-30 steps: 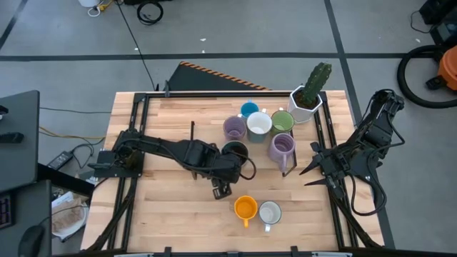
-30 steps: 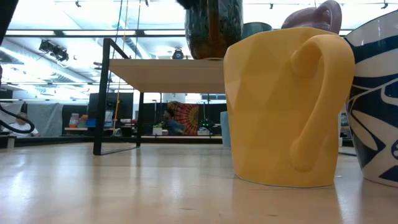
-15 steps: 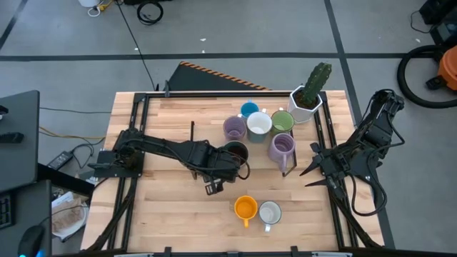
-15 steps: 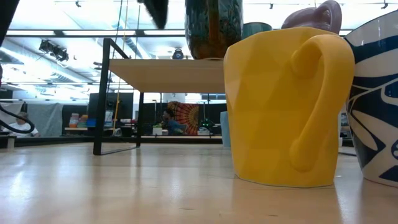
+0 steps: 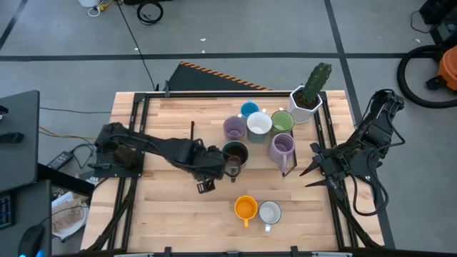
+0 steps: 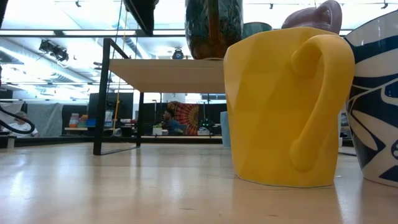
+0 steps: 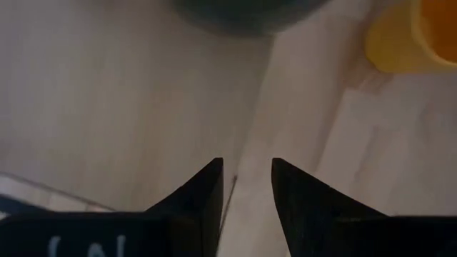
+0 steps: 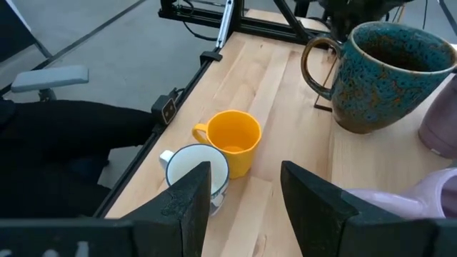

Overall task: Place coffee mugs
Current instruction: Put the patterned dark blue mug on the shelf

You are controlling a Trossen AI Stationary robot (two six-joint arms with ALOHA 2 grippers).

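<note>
Beside the dark teal mug (image 5: pixel 234 152) at mid-bench, the left pincer (image 5: pixel 206 185) hangs empty, fingers parted (mug just ahead); the right pincer (image 8: pixel 244 187) waits open, farther off.

Eight mugs stand upright on the wood, mouths up. The dark mug (image 5: pixel 234 152), glazed speckled teal-brown, stands just beyond the left gripper (image 5: pixel 206 185), apart from it. Behind it cluster a lavender mug (image 5: pixel 234 128), a white mug (image 5: pixel 258 125), a blue mug (image 5: pixel 249 109), a green mug (image 5: pixel 283 121) and a taller lavender mug (image 5: pixel 282 147). The orange mug (image 5: pixel 245 208) and a second white mug (image 5: pixel 270 213) touch, near the gripper's other side.
</note>
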